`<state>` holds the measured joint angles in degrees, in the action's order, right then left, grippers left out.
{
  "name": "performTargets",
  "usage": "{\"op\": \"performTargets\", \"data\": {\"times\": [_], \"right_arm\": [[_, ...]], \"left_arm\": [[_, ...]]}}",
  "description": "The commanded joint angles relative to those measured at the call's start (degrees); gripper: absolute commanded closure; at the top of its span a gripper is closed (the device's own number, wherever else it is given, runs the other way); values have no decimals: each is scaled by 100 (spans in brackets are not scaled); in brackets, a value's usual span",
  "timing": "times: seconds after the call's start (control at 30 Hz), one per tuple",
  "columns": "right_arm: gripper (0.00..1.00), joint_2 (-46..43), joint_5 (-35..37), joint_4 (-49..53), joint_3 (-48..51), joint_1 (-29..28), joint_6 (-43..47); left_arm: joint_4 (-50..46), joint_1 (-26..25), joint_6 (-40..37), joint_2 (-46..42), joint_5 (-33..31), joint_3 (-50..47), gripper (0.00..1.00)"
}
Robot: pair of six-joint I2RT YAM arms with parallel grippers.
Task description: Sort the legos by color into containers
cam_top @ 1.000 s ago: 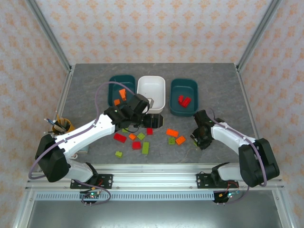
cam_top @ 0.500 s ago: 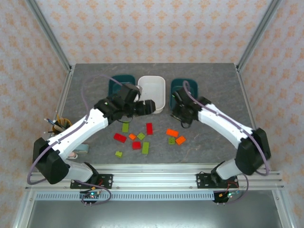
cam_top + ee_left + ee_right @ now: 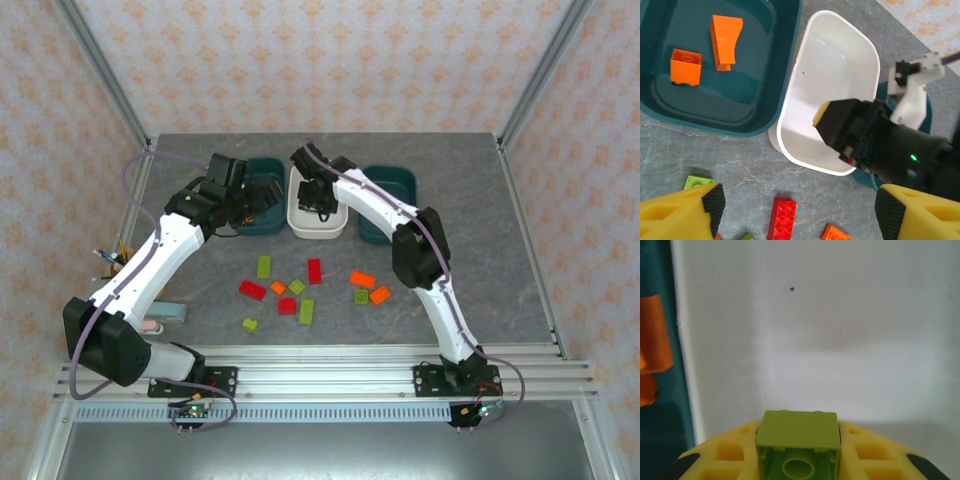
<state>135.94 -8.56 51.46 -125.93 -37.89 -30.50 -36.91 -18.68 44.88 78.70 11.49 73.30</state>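
Note:
My right gripper (image 3: 799, 462) is shut on a lime green lego (image 3: 798, 432) and hangs low over the floor of the white container (image 3: 815, 315). From above, the right gripper (image 3: 318, 200) is inside the white container (image 3: 300, 222). My left gripper (image 3: 800, 210) is open with nothing between its fingers, above the left teal container. The left teal container (image 3: 268, 165) holds two orange legos (image 3: 686, 66). Several red, orange and green legos (image 3: 306, 311) lie loose in mid-table.
The right teal container (image 3: 398, 180) stands behind the right arm's forearm. A yellow pen cup (image 3: 125, 263) is at the left edge, with a small blue-grey item (image 3: 166, 313) near the left arm's base. Metal frame posts bound the table's back corners.
The right arm swung from the table's right side, past the right teal container, to the white container. The left arm drew back and left towards the left teal container.

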Motion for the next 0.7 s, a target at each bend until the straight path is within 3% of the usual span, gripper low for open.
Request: {"op": "performTargets", "data": {"times": [0.0, 0.17, 0.3, 0.37, 0.53, 0.67], "right_arm": [[69, 472, 111, 487, -633, 169, 201], [62, 1125, -180, 633, -1361, 280, 268], [46, 1128, -298, 725, -1505, 282, 349], [40, 955, -297, 707, -1479, 273, 377], [38, 311, -116, 663, -1432, 215, 530], [39, -666, 78, 132, -651, 124, 735]], "left_arm": [[-131, 55, 34, 15, -151, -105, 18], [-202, 82, -19, -33, -147, -225, 18], [-254, 83, -23, -155, -161, -387, 18], [-303, 84, -32, -207, -172, -463, 18], [-498, 83, -49, -340, -225, -570, 18], [-665, 83, -41, -486, -278, -670, 18]]}}
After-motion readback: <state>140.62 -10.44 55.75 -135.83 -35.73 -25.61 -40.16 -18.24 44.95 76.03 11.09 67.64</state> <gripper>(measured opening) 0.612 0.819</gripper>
